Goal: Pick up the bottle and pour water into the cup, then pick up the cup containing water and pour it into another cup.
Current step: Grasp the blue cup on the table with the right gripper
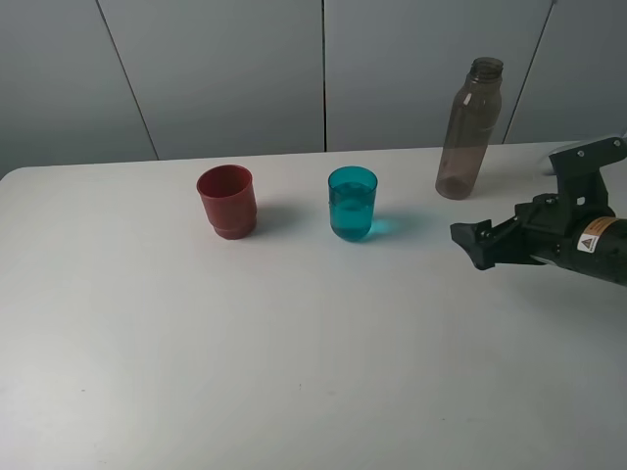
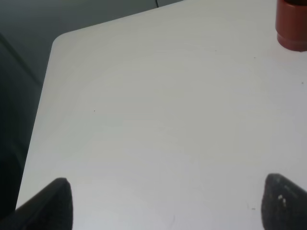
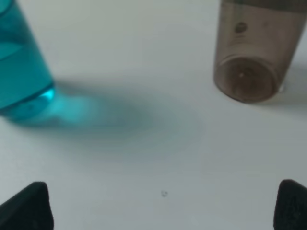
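Standing upright on the table point(image 1: 294, 372): red cup point(image 1: 227, 201), teal cup point(image 1: 353, 204) holding water, bottle point(image 1: 470, 132). Right gripper point(image 1: 475, 243) fully spread, empty, low beside the bottle. Left gripper point(image 2: 163, 203) spread, empty, near the red cup.

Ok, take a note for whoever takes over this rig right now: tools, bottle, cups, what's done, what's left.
Left tool: open, empty, over the table near the red cup.
Right tool: open, empty, right of the teal cup, in front of the bottle.
The bottle stands upright, uncapped; teal cup holds water; red cup stands apart, left of it in the high view.
Done: bottle poured into teal cup.
Left: lift teal cup, pour into red cup.
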Motion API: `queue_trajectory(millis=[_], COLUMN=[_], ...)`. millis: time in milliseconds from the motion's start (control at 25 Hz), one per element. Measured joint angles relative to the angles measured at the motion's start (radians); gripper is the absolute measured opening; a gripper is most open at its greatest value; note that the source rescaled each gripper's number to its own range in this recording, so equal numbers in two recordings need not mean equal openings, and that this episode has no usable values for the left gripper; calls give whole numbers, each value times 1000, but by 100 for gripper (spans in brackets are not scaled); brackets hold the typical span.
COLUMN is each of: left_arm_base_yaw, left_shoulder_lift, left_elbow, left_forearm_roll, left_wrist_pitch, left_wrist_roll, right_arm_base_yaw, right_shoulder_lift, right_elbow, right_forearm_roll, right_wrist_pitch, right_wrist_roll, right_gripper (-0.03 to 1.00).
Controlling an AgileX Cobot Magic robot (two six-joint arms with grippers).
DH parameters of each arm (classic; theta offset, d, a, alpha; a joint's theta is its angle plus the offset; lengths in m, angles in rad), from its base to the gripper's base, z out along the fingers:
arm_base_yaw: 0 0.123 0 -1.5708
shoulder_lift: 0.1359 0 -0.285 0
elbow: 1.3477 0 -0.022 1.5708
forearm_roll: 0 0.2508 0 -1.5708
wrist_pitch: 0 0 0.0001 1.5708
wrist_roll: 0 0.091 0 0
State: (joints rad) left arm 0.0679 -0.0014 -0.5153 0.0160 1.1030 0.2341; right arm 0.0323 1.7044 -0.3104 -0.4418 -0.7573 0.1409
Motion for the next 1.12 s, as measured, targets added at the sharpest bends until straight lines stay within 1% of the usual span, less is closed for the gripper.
queue_trajectory(millis=[240, 320, 440, 600, 680, 920, 1120], left_arm_base_yaw=[0, 0, 0, 0, 0, 0, 0], left_shoulder_lift=[0, 0, 0, 0, 0, 0, 0], left_elbow=[0, 0, 0, 0, 0, 0, 0], left_forearm_roll=[0, 0, 0, 0, 0, 0, 0], left_wrist_pitch=[0, 0, 0, 0, 0, 0, 0], left_wrist_roll=[0, 0, 0, 0, 0, 0, 0], right_arm_base_yaw=[0, 20, 74, 159, 188, 205, 205], right_shoulder_lift=[-44, -44, -44, -44, -45, -50, -38], right_elbow=[37, 37, 37, 39, 42, 13, -32], right_forearm_roll=[-172, -196, -190, -114, -70, -46, -98], right_wrist_pitch=[0, 0, 0, -2, -8, -13, -18], right_wrist_roll=[38, 51, 56, 56, 50, 27, 16], right_gripper=[100, 100, 100, 100, 100, 100, 100])
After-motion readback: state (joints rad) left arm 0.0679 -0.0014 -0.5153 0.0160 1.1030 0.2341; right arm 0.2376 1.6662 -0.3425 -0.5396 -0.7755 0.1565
